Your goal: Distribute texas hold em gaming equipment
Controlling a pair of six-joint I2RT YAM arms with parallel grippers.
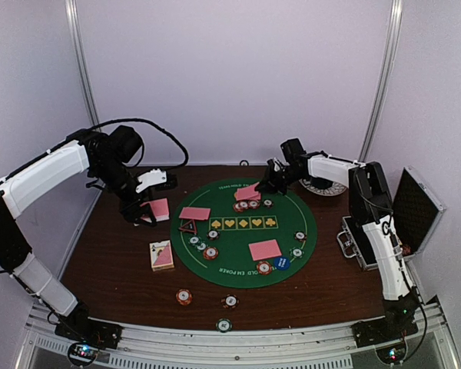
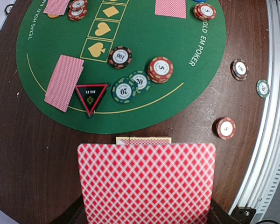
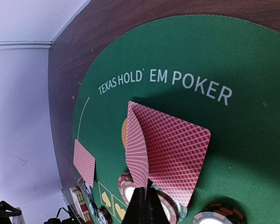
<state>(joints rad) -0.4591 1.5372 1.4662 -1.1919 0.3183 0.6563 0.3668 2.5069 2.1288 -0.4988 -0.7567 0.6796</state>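
Well, nearest the bases, the left gripper (image 1: pixel 144 209) is clamped around a pink-backed deck (image 2: pixel 147 182), held above the bare desk (image 2: pixel 32 177) just short of the green mat (image 2: pixel 177 112), with another pack (image 2: pixel 143 140) showing past its edge. Released from that height, the deck could scatter or land on the other pack. Farther off, the right gripper (image 3: pixel 143 203) pinches a single card (image 3: pixel 136 149) by its edge, bowed, over a dealt card (image 3: pixel 177 154) and chip stacks (image 3: pixel 126 184), so a slip could flip it or knock the chips.
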